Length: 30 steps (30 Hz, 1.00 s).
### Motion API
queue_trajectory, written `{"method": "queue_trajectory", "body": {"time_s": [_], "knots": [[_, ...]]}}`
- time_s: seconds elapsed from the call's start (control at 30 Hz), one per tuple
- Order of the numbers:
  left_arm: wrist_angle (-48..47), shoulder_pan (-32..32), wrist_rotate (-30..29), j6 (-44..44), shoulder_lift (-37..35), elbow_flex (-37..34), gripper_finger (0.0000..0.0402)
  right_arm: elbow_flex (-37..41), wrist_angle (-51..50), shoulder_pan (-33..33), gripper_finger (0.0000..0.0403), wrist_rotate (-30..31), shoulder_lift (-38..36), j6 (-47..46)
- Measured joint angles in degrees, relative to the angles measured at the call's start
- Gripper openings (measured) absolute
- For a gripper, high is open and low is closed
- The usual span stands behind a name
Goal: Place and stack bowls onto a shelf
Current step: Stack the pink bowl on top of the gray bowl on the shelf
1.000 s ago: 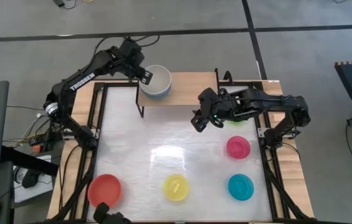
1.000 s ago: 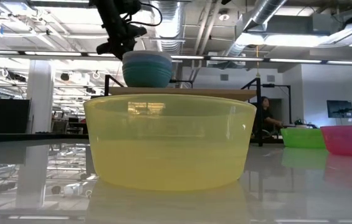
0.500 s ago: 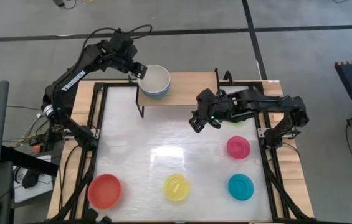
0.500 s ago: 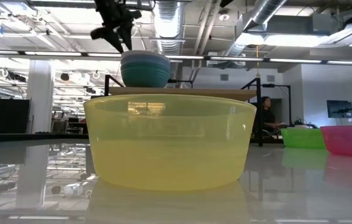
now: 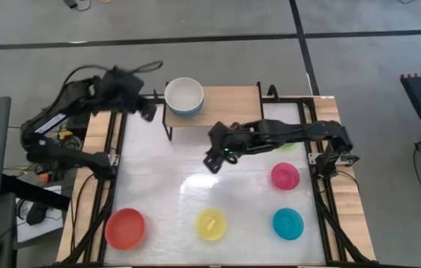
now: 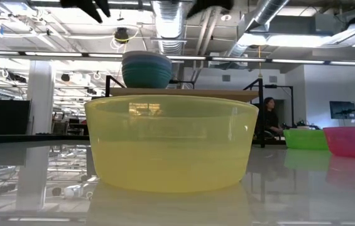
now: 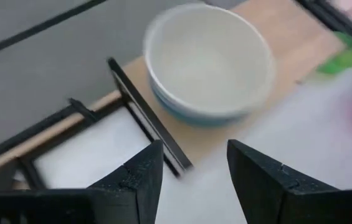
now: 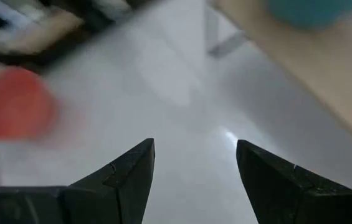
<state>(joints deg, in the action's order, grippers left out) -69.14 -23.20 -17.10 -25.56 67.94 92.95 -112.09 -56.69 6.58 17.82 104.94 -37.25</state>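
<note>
The shelf (image 5: 217, 108) is a low rectangle with a pale wooden top on thin black legs, standing at the far edge of the glossy white surface (image 5: 195, 179). At its left end sits a nested stack of bowls (image 5: 184, 97): a white bowl (image 7: 208, 59) on top, with blue and teal rims showing beneath it in the low view. How many are nested there cannot be told exactly.

Five bowls lie singly on the surface, all small, round, smooth plastic. A red bowl (image 5: 124, 227), a translucent yellow bowl (image 5: 211, 224) and a cyan bowl (image 5: 288, 223) stand in a row along the near edge; a pink bowl (image 5: 285, 176) is farther back on the right; a lime green bowl (image 6: 305, 138) sits behind it, mostly hidden under the right arm in the high view.

The left pincer (image 5: 147, 110) hangs just left of the shelf's left end, released and holding nothing. The right pincer (image 5: 213, 160) hovers over the middle of the surface in front of the shelf, fingers spread and empty.
</note>
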Motion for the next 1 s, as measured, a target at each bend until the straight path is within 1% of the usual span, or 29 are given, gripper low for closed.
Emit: {"method": "queue_trajectory", "body": {"time_s": [0.03,0.13,0.2,0.27,0.33,0.4,0.43,0.53,0.6,0.67,0.73,0.8,0.87,0.97,1.0], "knots": [[-0.01,2.04,-0.25,-1.55,-1.90,-1.55,0.0162,-0.17,3.03,-0.09,0.0254,-1.57,0.52,0.14],[0.05,8.68,-0.03,-6.42,-6.72,-6.46,0.0162,0.11,5.86,-0.31,0.0254,-5.26,2.60,0.92],[-0.02,12.94,1.18,-9.10,-9.65,-10.17,0.0162,-0.06,10.10,-0.27,0.0254,-7.93,3.60,1.46],[-0.11,17.31,2.69,-11.79,-11.87,-13.66,0.0162,0.01,11.24,-0.30,0.0254,-9.75,5.66,1.77],[-0.41,21.36,4.31,-14.72,-13.83,-17.31,0.0162,-0.03,14.75,-0.64,0.0254,-13.09,7.06,1.26],[-0.51,25.24,5.69,-17.72,-14.92,-20.36,0.0162,0.07,15.17,-0.80,0.0254,-14.90,9.44,0.95],[-0.48,27.14,6.36,-19.00,-15.44,-21.93,0.0162,-0.03,17.71,-0.90,0.0254,-15.74,10.46,0.19],[0.45,32.61,8.93,-21.80,-15.59,-25.88,0.0162,0.11,18.55,-1.26,0.0254,-17.21,12.78,-0.94],[0.68,35.76,10.11,-22.40,-15.34,-28.03,0.0162,-0.13,23.11,-1.29,0.0254,-18.74,14.55,-2.37],[1.22,38.65,11.24,-22.79,-14.65,-29.53,0.0162,0.10,22.64,-0.88,0.0254,-19.61,16.03,-3.25],[1.45,41.22,12.35,-22.40,-14.01,-30.65,0.0162,-0.19,28.00,-0.34,0.0254,-19.77,18.09,-5.01],[2.44,43.41,14.14,-22.08,-13.20,-31.62,0.0162,0.13,27.62,0.36,0.0254,-20.26,18.85,-5.84],[4.31,45.61,16.29,-20.45,-12.83,-32.73,0.0162,-0.22,34.27,0.99,0.0254,-20.50,20.87,-7.39],[6.39,49.57,20.13,-18.70,-12.05,-34.56,0.0162,0.22,37.07,2.22,0.0254,-20.47,22.25,-7.92],[6.93,51.03,21.26,-17.50,-11.79,-35.13,0.0162,-0.17,42.00,2.49,0.0254,-20.62,23.48,-8.37]]}}
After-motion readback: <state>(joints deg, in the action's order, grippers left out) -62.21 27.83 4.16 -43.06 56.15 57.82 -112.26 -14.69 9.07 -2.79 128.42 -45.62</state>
